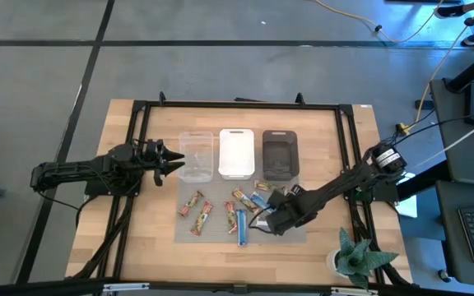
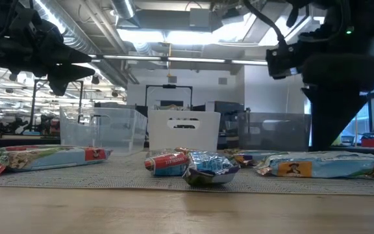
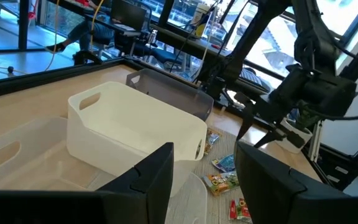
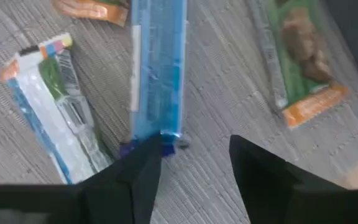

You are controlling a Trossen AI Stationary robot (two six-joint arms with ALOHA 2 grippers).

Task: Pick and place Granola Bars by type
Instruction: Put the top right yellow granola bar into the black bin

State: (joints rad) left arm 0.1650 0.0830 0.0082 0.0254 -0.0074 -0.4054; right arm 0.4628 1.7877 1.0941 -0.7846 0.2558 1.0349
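Several wrapped granola bars lie flat on a grey mat [image 1: 220, 234]: red-green ones [image 1: 196, 210], a blue bar [image 1: 242, 228], brown-orange ones [image 1: 243, 198]. My right gripper [image 1: 267, 220] is open and low over the mat. In its wrist view [image 4: 194, 146] the blue bar [image 4: 157, 68] runs away from one finger, with a silver-blue bar [image 4: 55, 106] and a brown-orange bar [image 4: 297, 62] to either side. My left gripper [image 1: 169, 158] waits open [image 3: 204, 152] at the clear bin's left edge. My right gripper stands with one fingertip [image 4: 145, 165] at the blue bar's nearest end [image 4: 161, 138], coming down at a slant along the bar. Whether it touches the wrapper I cannot tell. The bar lies flat on the mat.
Three bins stand in a row at the back of the mat: clear [image 1: 194, 156], white [image 1: 236, 154] and dark [image 1: 280, 154]. A potted plant [image 1: 354, 256] sits at the table's near right corner. A black frame rims the table [image 1: 138, 238]. Bare wood shows left of the mat.
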